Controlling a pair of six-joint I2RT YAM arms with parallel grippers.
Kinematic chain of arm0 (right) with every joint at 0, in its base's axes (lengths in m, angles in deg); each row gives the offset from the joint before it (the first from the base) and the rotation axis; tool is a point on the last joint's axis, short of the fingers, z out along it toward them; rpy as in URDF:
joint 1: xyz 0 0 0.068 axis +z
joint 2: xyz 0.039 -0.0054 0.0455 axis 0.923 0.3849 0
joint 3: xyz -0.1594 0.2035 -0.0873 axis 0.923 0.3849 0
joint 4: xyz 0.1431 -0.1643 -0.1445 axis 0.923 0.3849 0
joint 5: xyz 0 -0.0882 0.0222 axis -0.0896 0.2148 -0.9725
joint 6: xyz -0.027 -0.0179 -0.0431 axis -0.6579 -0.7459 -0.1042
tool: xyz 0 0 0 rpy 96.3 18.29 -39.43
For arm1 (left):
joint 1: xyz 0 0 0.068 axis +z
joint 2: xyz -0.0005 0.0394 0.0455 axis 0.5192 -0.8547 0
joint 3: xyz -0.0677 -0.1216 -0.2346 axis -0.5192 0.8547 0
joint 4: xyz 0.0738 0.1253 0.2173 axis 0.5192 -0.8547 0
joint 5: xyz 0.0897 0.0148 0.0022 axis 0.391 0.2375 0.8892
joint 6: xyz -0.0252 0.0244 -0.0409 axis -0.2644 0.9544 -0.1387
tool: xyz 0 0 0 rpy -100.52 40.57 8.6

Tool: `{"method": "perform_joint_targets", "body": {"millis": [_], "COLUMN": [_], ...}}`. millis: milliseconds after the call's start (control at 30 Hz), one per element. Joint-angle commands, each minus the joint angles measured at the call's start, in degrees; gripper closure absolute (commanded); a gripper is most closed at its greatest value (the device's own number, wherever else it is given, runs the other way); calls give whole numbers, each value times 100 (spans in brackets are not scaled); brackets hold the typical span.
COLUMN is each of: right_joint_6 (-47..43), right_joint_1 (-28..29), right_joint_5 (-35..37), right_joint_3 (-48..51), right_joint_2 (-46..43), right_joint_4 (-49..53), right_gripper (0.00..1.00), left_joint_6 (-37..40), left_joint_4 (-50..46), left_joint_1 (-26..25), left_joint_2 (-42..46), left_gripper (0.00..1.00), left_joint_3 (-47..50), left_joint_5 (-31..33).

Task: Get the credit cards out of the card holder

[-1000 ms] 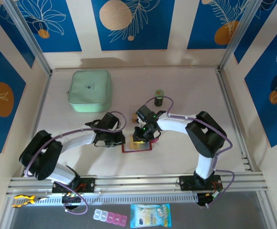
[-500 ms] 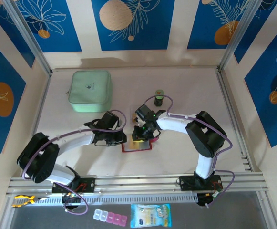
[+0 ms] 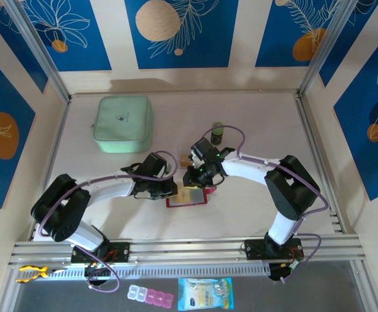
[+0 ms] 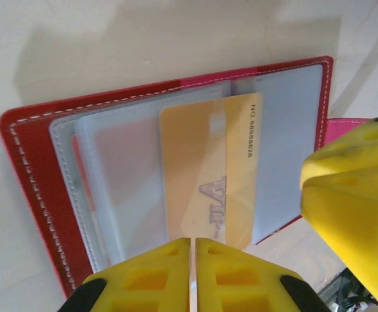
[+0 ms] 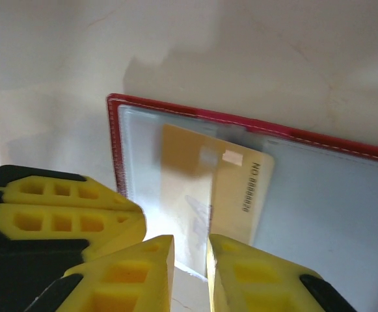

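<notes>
Pale table (image 3: pixel 260 123), blue leaf panels behind. Mid-table I see the holder (image 4: pixel 29 169) lying open and flat, its red border and clear sleeves facing up. One yellow card (image 4: pixel 195 169) sticks halfway out of a sleeve; it reads "VIP" and "NO" with a run of digits, mostly eights. My left gripper (image 4: pixel 193 263) has its fingers pressed together at the card's near edge; I cannot tell if anything is pinched. My right gripper (image 5: pixel 190 273) hovers just beside it, fingers slightly parted over the same edge. Both arms bend inward, elbows out, wrists tipped down over the holder. A green pouch (image 3: pixel 123 123) lies well apart at far left.
</notes>
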Motion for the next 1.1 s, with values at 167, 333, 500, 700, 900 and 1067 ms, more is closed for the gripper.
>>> {"method": "perform_joint_targets", "body": {"millis": [167, 333, 500, 700, 900, 1067], "right_joint_6": [142, 193, 255, 334, 421, 492], "right_joint_1": [-86, -87, -85, -85, -85, -85], "right_joint_5": [-103, -305, -421, -582, -656, -803], "right_joint_3": [260, 314, 355, 445, 481, 560], "right_joint_2": [-51, 4, 136, 274, 373, 400], "right_joint_4": [135, -36, -151, -354, -477, -687], "right_gripper": [72, 71, 71, 71, 71, 71], "left_joint_6": [19, 19, 41, 52, 65, 72], "left_joint_4": [-124, -141, -305, -341, -363, -388], "left_joint_1": [-47, -45, -44, -46, -45, -40], "left_joint_2": [-215, -313, -234, -257, -301, -328], "left_gripper": [92, 92, 92, 93, 93, 94], "left_joint_3": [39, 58, 54, 67, 50, 49], "left_joint_5": [36, 70, 211, 220, 196, 199]}}
